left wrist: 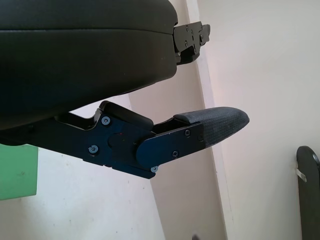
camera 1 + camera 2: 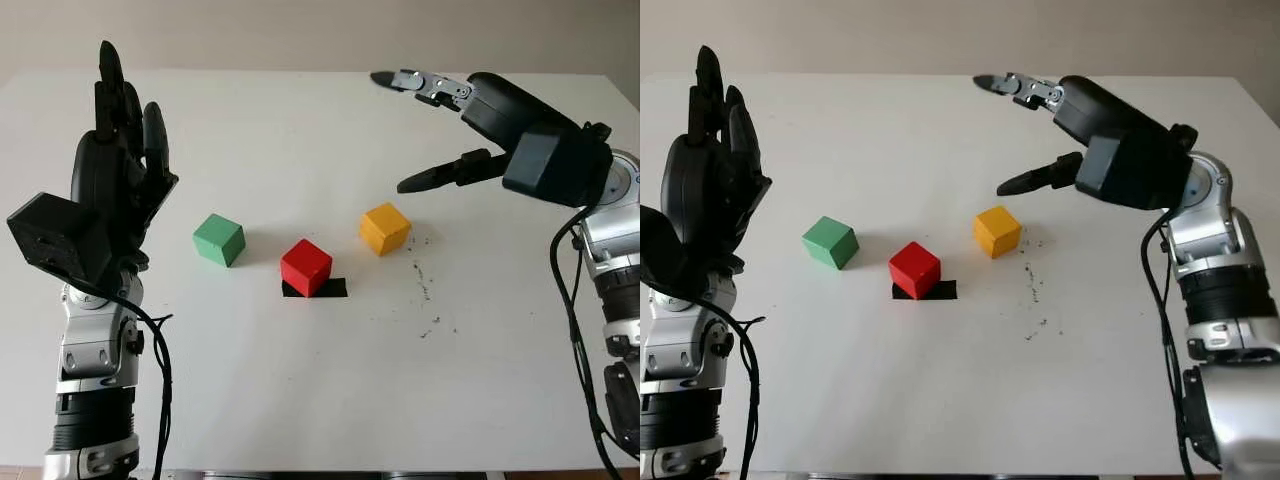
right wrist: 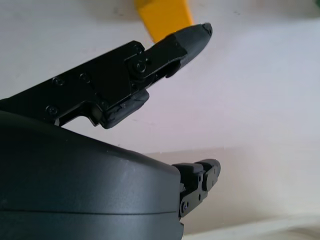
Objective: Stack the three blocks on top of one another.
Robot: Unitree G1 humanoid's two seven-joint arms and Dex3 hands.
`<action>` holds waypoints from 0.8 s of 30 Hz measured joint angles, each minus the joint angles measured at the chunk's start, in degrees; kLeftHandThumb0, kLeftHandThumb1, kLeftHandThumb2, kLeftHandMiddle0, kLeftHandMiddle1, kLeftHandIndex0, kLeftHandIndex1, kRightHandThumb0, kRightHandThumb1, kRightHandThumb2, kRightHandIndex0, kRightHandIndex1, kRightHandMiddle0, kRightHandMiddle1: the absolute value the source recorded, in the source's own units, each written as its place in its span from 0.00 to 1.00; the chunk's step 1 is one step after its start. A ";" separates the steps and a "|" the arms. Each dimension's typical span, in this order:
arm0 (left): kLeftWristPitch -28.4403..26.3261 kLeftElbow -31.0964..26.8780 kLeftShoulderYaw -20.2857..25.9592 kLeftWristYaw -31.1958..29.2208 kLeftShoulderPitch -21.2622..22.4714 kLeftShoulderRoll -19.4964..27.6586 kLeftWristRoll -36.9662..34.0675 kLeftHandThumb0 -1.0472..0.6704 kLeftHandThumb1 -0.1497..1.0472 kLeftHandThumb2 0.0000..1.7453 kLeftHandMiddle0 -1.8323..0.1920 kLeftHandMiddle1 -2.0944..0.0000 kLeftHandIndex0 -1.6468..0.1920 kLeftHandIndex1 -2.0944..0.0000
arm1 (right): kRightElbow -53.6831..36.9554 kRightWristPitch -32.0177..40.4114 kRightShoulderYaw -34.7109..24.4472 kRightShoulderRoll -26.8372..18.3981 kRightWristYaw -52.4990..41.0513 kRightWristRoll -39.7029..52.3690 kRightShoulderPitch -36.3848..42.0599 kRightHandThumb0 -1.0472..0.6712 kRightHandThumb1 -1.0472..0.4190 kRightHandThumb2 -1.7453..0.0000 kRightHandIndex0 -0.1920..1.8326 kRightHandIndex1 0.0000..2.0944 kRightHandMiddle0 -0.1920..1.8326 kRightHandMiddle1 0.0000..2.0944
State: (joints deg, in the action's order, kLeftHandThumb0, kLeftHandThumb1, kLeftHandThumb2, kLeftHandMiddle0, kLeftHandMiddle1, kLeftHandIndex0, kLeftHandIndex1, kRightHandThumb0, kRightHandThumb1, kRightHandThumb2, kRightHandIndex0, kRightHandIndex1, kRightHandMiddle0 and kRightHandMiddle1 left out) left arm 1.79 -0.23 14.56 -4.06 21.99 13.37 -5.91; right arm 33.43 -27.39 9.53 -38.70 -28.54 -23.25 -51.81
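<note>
With nothing stacked yet, the right hand (image 2: 420, 130) hovers open at one o'clock of the yellow block (image 2: 385, 228), seemingly lining up a grasp, while the left hand (image 2: 120, 150) waits open at nine o'clock of the green block (image 2: 219, 240).

Looks like a robotics lab. A bare white table (image 2: 300, 400) stands against a plain beige wall (image 2: 300, 30). Black tape (image 2: 330, 288) marks a spot.

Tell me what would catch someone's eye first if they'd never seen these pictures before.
Three bright blocks sit apart in a loose row mid-table: a green block toward the left, a red block in the middle on a black patch, and a yellow block to the right. The left hand is raised upright and open at the left edge, while the right hand hangs open above and behind the yellow block.
</note>
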 measured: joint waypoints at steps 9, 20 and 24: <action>0.90 -0.05 -0.58 -0.07 -1.19 0.00 -0.02 0.18 1.00 0.38 1.00 1.00 1.00 1.00 | 0.49 -6.88 6.75 -3.39 3.37 -12.46 -0.52 0.21 0.16 0.97 0.12 0.03 0.24 0.05; 0.75 -0.17 -2.05 0.07 -1.29 -0.01 0.07 0.20 1.00 0.38 1.00 1.00 1.00 1.00 | 4.29 -9.59 11.96 -3.54 7.59 -19.16 -0.54 0.21 0.13 0.97 0.10 0.02 0.24 0.04; 0.45 -0.20 -2.16 0.30 -1.29 -0.01 0.07 0.19 1.00 0.37 1.00 1.00 1.00 1.00 | 5.74 -9.81 13.14 -3.52 9.50 -20.36 -0.55 0.22 0.13 0.97 0.11 0.02 0.25 0.04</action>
State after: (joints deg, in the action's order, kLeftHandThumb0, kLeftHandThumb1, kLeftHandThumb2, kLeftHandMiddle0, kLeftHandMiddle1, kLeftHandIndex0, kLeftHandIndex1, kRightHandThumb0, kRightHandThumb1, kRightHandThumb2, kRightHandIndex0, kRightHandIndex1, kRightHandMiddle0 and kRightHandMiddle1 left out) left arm 2.24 -0.43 12.40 -3.76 20.70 13.36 -5.84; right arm 39.18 -37.20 22.67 -42.22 -19.04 -43.60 -52.36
